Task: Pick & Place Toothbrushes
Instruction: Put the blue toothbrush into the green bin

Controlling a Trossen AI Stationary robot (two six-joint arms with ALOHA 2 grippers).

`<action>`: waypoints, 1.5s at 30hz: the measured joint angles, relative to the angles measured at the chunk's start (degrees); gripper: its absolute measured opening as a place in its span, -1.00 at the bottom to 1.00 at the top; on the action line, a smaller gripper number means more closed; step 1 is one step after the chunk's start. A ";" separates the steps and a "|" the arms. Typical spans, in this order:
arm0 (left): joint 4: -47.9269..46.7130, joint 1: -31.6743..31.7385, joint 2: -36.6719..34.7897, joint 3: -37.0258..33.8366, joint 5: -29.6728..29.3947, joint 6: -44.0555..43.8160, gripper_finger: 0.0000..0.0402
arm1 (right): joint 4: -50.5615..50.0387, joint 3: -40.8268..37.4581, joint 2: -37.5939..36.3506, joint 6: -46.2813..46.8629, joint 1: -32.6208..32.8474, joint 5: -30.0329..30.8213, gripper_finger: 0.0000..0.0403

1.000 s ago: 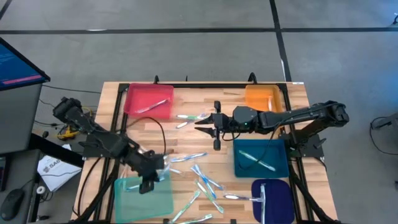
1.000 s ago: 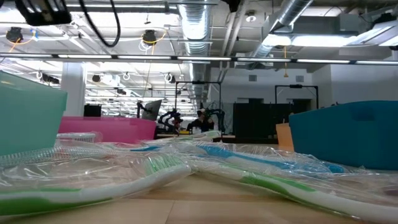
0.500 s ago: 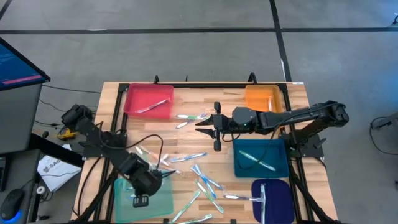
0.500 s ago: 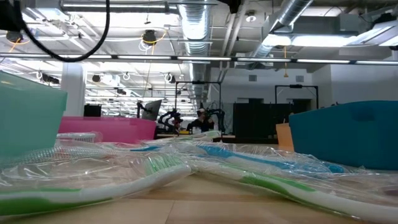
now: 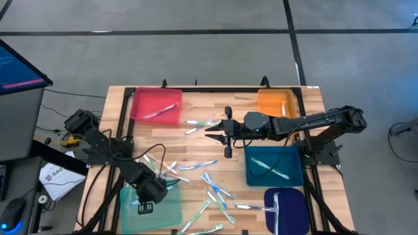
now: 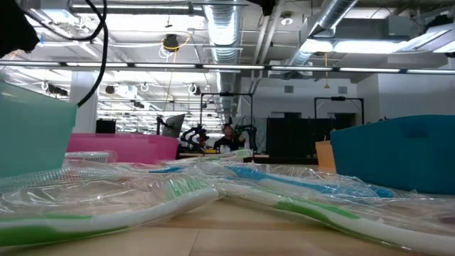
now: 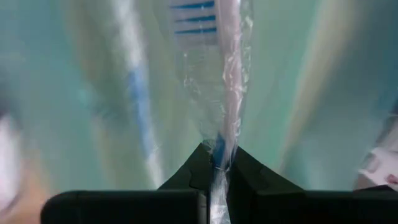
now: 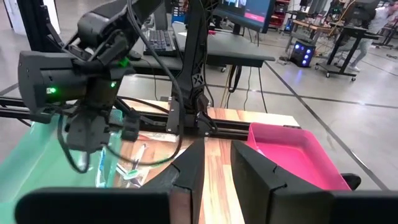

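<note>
The wooden desk (image 5: 196, 140) carried five coloured trays and a scatter of wrapped toothbrushes (image 5: 212, 189). Taking the teal tray (image 5: 171, 209) at the desk's front left corner as the landmark: the red tray (image 5: 140, 104) lay at the far edge straight beyond it, the orange tray (image 5: 274, 101) at the far right corner, the dark blue tray (image 5: 294, 166) well off to its right, and the purple tray (image 5: 290, 205) at the front right corner. The loose toothbrushes lay on the bare wood just right of the teal tray, running toward the desk's middle.

The left arm reached down over the teal tray, its left hand (image 7: 215, 163) clamped together on a wrapped toothbrush (image 7: 225, 81) with blue bristles, held just above the tray's floor. The right arm stretched across the middle of the desk, far from the teal tray, its right hand (image 8: 216, 163) showing a narrow gap between the fingers with nothing in it.
</note>
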 joint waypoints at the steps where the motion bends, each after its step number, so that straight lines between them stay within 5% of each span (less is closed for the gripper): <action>1: 1.86 0.22 0.00 -0.48 -0.10 0.28 -0.94 | 0.02 0.00 0.00 0.00 0.00 0.00 -0.64; 24: 10.78 2.18 0.00 -6.22 -0.59 -3.27 -0.73 | -0.43 0.00 0.02 1.95 0.00 0.00 -0.64; 38: 11.66 2.51 -0.04 -6.22 -1.87 -4.55 -0.05 | -1.51 0.00 0.04 1.95 -0.04 -0.01 -0.64; 45: 11.41 2.55 -3.49 -6.22 -1.50 -4.88 0.08 | -1.52 0.00 -0.38 1.92 -0.02 -0.02 -0.64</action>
